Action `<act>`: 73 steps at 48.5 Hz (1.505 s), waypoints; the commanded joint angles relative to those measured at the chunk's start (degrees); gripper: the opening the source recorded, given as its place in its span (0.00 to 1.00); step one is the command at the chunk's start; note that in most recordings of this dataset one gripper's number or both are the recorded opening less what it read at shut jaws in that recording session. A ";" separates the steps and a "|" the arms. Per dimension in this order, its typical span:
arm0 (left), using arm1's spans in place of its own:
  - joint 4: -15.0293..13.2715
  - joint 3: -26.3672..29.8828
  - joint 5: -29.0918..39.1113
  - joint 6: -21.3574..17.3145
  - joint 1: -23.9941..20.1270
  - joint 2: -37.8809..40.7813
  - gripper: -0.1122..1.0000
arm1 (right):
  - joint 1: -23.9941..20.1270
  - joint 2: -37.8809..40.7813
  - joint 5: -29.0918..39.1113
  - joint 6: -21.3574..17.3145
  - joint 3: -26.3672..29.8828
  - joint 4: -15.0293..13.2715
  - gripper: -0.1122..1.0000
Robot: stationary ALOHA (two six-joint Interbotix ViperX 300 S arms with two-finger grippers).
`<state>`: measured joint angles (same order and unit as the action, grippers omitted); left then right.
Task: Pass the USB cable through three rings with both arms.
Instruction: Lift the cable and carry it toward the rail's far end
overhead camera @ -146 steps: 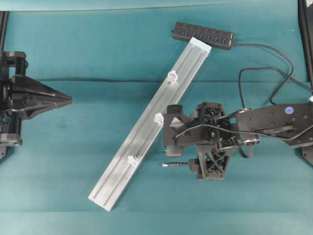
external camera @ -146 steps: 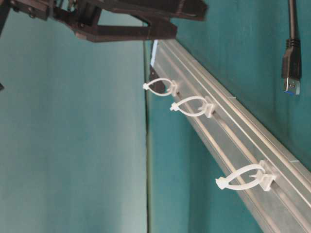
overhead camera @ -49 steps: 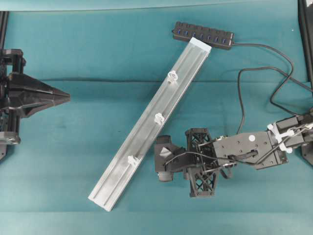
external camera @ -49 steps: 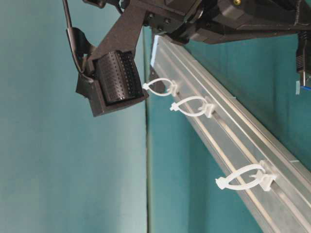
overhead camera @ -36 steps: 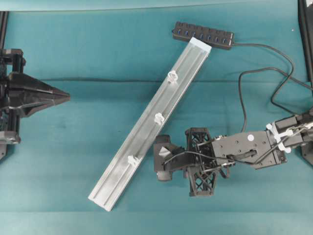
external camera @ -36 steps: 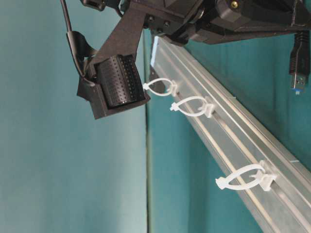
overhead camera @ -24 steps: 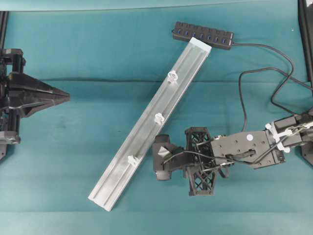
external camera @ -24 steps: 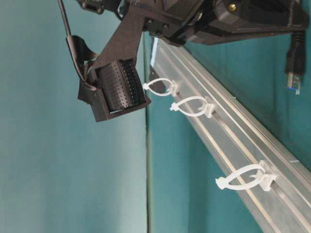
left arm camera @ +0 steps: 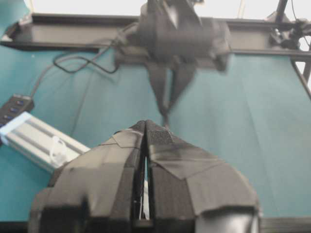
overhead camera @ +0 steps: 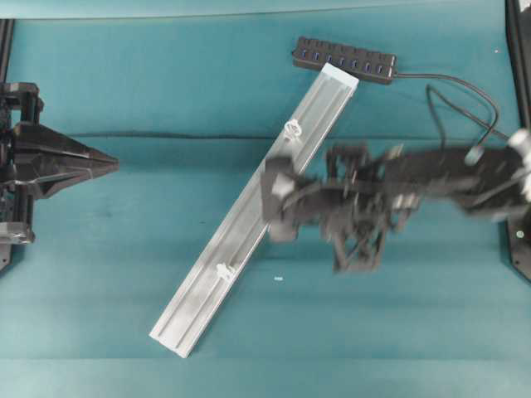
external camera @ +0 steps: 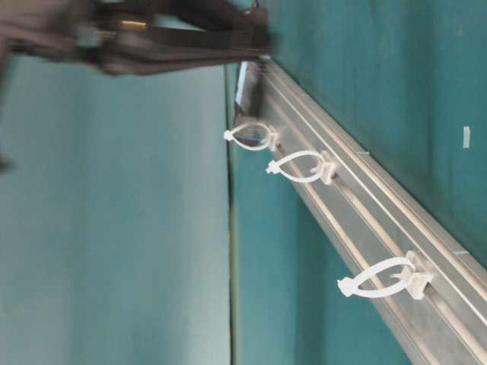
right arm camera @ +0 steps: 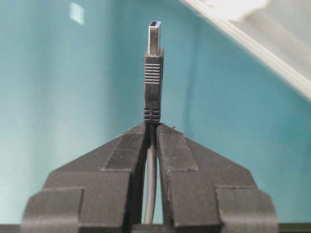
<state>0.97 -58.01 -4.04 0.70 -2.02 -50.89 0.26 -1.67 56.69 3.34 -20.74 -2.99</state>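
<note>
The teal cloth tabletop carries a long ribbed aluminium rail, lying diagonally from its far edge toward the near-left corner. My right gripper is clamped on the USB cable, whose ridged black plug with a flat metal tip sticks out above the cloth near the rail. My left gripper, wedge-shaped and matte, rests pressed together at the left edge. Three white plastic rings stand on the rail.

The cloth is teal all over. On it lies a pale silver rail bearing white translucent rings. At the rail's far end sits a black hub with blue ports. The USB cable is dark grey, its ribbed plug silver-tipped. Both grippers are matt black.
</note>
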 commanded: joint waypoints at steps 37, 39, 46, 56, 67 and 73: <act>0.18 2.46 1.32 0.09 -0.18 -2.81 0.09 | 21.36 -8.26 14.06 25.75 9.58 0.09 0.19; 0.18 2.64 1.23 0.18 -0.18 -2.81 0.09 | 22.32 -8.44 14.85 26.81 10.02 0.09 0.19; 0.18 2.99 -0.53 0.26 -0.18 -2.90 0.09 | 26.63 -8.70 17.31 31.46 11.34 0.97 0.19; 0.18 3.08 -1.67 0.35 -0.26 -2.99 0.09 | 32.17 -8.00 14.24 39.55 10.63 0.00 0.19; 0.18 5.19 -2.29 0.35 -0.26 -2.02 0.09 | 35.51 -6.86 13.01 51.06 8.88 -0.97 0.19; 0.18 5.10 -2.29 0.35 -0.26 -1.32 0.09 | 36.47 -4.75 10.63 52.56 6.86 -1.05 0.19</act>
<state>0.97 -54.49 -5.80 1.05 -2.02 -52.91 36.39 -7.65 68.82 54.40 -13.10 -3.78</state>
